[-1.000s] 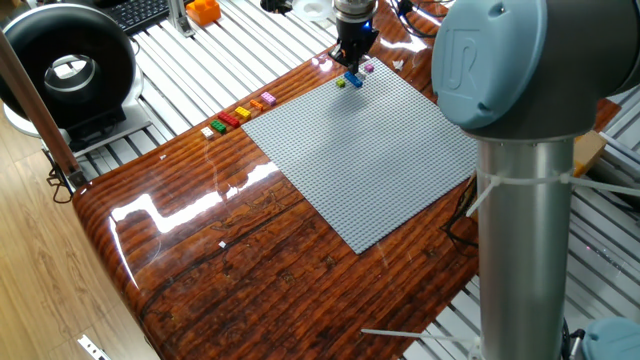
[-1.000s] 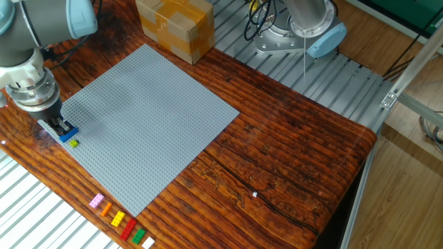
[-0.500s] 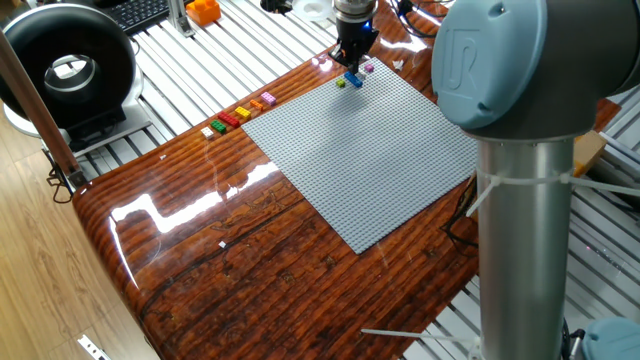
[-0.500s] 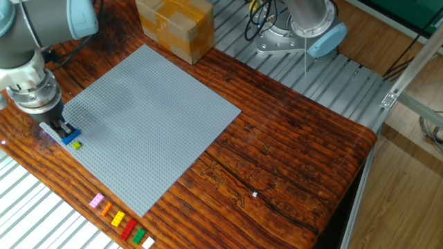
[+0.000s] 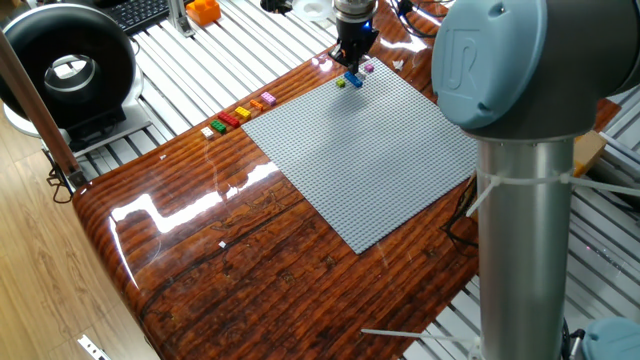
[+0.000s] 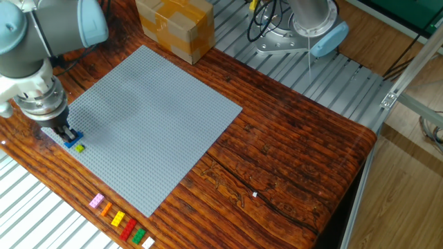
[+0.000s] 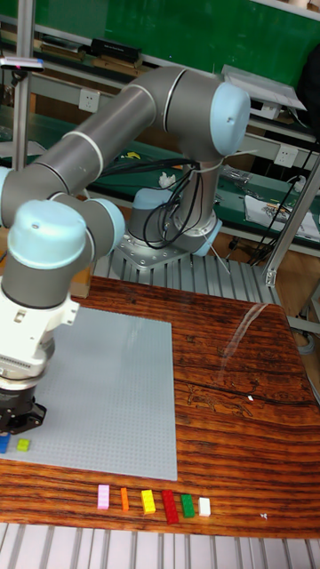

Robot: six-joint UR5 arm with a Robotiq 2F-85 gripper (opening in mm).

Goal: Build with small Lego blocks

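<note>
Seating comes first, I judge — the blue brick (image 6: pixel 72 138) sits clamped between my fingers at the edge of the grey baseplate (image 6: pixel 152 117), and it will only lock if its underside lines up with the studs, so I should press straight down, without twist, and let go only once it feels flush. A yellow-green brick (image 6: pixel 79 147) lies just beside it on the plate; I'd keep my fingers clear of that one. My gripper (image 6: pixel 67 135) points down at the plate's corner, wrist above it, forearm sweeping back across the table to the base. The spare blocks — pink, orange, yellow, red, green, white — wait in a row (image 6: pixel 121 223) on the wooden table (image 6: pixel 291 152), well apart from me
</note>
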